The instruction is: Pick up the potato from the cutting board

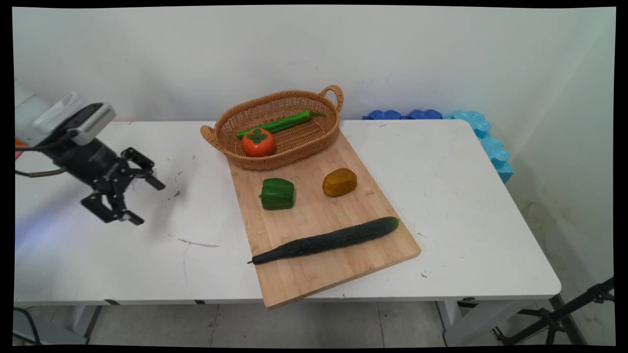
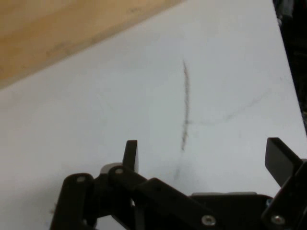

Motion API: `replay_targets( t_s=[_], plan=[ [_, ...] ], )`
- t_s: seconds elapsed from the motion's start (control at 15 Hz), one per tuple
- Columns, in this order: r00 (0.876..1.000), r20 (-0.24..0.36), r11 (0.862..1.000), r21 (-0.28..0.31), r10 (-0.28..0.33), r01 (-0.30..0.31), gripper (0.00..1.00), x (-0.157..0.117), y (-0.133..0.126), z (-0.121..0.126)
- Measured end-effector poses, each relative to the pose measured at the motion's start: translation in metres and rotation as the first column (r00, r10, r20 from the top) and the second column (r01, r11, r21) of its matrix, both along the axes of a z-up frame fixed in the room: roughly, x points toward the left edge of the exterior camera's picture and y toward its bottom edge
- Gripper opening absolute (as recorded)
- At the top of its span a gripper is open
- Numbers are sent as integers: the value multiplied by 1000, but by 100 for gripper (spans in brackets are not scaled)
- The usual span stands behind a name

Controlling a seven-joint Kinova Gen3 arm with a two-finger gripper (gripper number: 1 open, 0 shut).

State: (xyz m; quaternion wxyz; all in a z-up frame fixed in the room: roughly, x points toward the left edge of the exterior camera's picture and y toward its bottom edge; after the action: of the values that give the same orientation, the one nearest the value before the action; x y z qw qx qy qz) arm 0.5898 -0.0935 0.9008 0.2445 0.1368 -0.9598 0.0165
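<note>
Only a corner of the cutting board (image 2: 57, 33) shows in the hand view. Left of the board, well apart, the gripper (image 1: 140, 202) hangs tilted above the white table (image 1: 466, 196), fingers (image 2: 130, 154) spread open and holding nothing (a dark scuff (image 2: 185, 105) lies beneath). A white wall (image 1: 441, 59) stands behind.

bare table (image 1: 147, 255) left of the cutting board (image 1: 314, 274), cucumber (image 1: 326, 241) across its front
</note>
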Motion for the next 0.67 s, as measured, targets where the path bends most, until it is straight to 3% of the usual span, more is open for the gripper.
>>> replay_targets(
  t_s=[0.33, 0.67],
  plan=[
    [997, -2, 997, -27, 71, -71, 100, -53, -23, 11],
    [987, -20, 986, -46, 160, -160, 100, -117, -48, 18]
  ],
)
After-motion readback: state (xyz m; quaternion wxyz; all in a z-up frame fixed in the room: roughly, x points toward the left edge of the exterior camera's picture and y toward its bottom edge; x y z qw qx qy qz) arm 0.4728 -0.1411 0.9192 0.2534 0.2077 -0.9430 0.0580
